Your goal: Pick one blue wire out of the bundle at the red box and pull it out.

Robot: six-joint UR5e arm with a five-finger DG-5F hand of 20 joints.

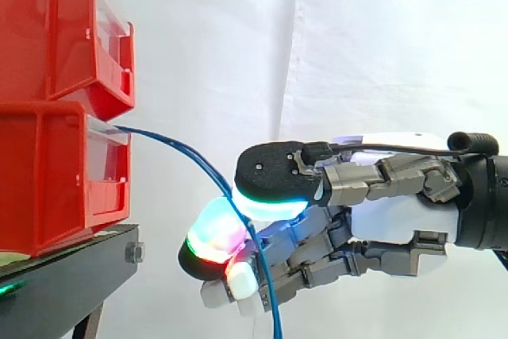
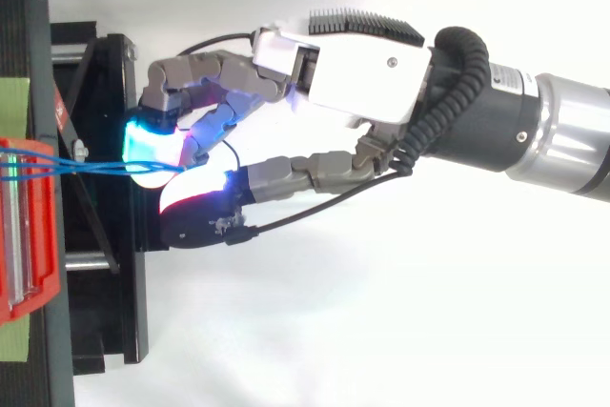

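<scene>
Between the pads: blue wire, pinched by the curled fingers and thumb of the hand.
Beyond the fingertips: lower red bin, where the wire starts, apart from the hand.
Below the hand: wire hangs down.
Under the bin: black stand.

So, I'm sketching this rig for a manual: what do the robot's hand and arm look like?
The hand has a white shell over the palm, grey metal fingers and thick black-backed fingertips glowing cyan-green, red and white. A black finned block sits on its back. The arm behind is black, then bare silver metal.
</scene>
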